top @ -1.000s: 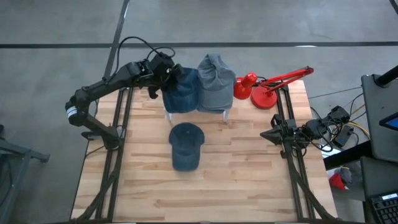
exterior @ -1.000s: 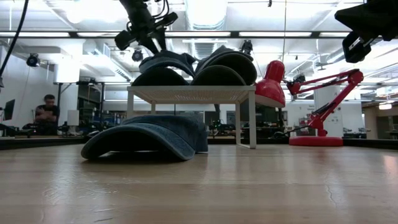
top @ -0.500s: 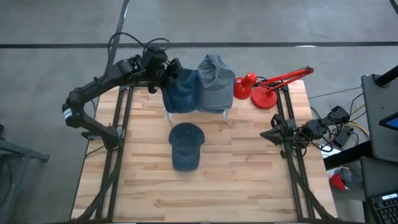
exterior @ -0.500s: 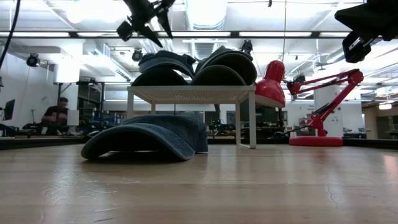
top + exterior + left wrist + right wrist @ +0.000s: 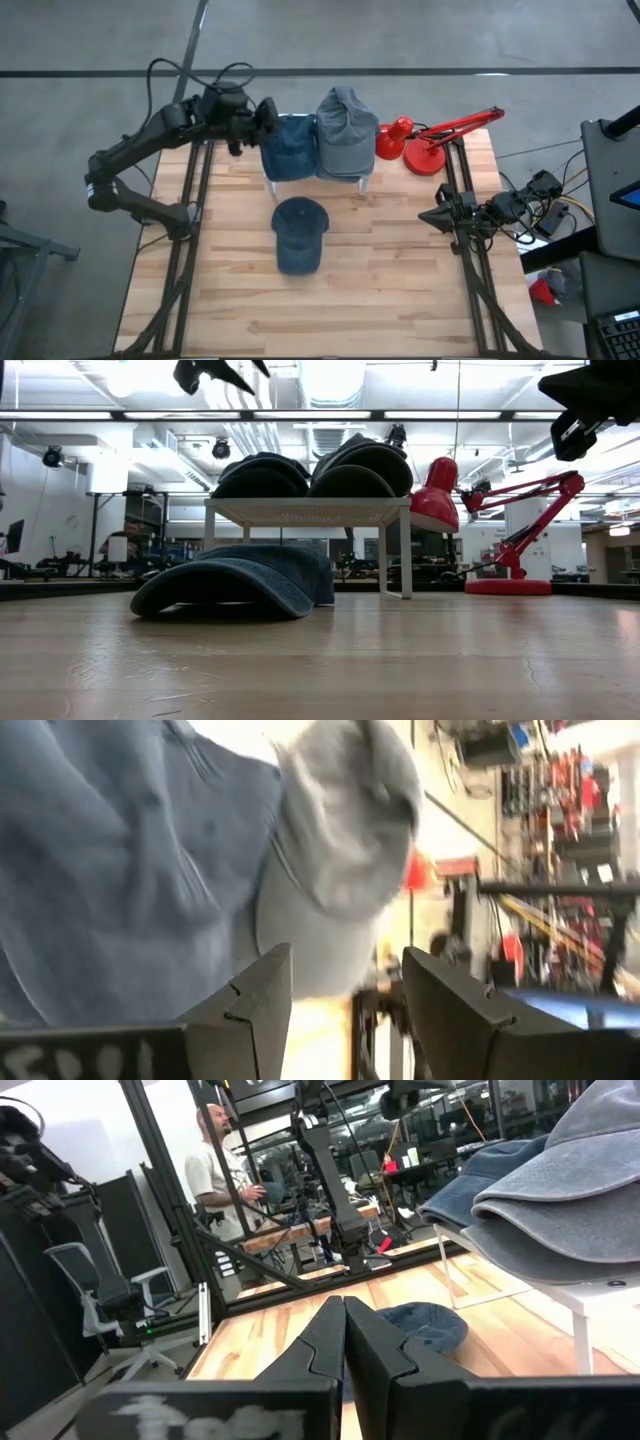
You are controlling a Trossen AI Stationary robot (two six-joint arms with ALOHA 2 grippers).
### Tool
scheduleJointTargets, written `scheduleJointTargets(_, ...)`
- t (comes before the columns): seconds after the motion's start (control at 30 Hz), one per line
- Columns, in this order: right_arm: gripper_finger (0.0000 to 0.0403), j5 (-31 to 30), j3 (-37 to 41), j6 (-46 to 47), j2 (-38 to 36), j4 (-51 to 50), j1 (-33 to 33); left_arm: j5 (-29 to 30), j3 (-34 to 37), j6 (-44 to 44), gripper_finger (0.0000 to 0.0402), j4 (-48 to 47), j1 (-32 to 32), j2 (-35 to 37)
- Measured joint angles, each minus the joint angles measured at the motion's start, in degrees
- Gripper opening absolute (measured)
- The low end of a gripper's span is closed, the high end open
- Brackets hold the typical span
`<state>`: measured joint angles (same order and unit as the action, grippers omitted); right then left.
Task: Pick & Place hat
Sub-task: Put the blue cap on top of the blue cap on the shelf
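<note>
Left gripper [image 5: 268, 115] is partly open and empty, just beside blue hat [image 5: 290, 147] on rack [image 5: 308, 512]. Right gripper [image 5: 345, 1342] is closed, empty.

wooden table [image 5: 400, 290] | on it: dark blue cap [image 5: 299, 233]; white rack [image 5: 367, 178]; red lamp [image 5: 432, 142]

red desk lamp [image 5: 425, 143], white rack [image 5: 310, 512], wooden table [image 5: 400, 290]

Left gripper [image 5: 268, 113] pulls back off the dark blue hat [image 5: 291, 146] on the rack [image 5: 308, 512]. Fingers now apart, empty.
</note>
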<state>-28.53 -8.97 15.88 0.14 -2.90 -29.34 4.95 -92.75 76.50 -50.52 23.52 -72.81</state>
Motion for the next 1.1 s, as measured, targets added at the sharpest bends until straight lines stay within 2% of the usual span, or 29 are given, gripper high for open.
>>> scheduleJointTargets(0.23,0.0008,0.0,0.0,0.0,0.0,0.0,0.0,0.7,0.1,5.0,0.0181,0.0,-11.3,-0.4)
scheduleJointTargets(0.5,0.0008,0.0,0.0,0.0,0.0,0.0,0.0,7.5,0.1,13.5,0.0179,-1.4,-25.2,-3.5)
scheduleJointTargets(0.63,0.0008,0.0,0.0,0.0,0.0,0.0,0.0,8.3,0.2,18.8,0.0179,-4.5,-30.6,-5.8)
scheduleJointTargets(0.87,0.0008,0.0,0.0,0.0,0.0,0.0,0.0,8.6,0.2,27.1,0.0179,-10.8,-36.6,-10.6)
scheduleJointTargets(1.1,0.0008,0.0,0.0,0.0,0.0,0.0,0.0,8.1,0.2,30.7,0.0179,-13.8,-39.3,-16.2)
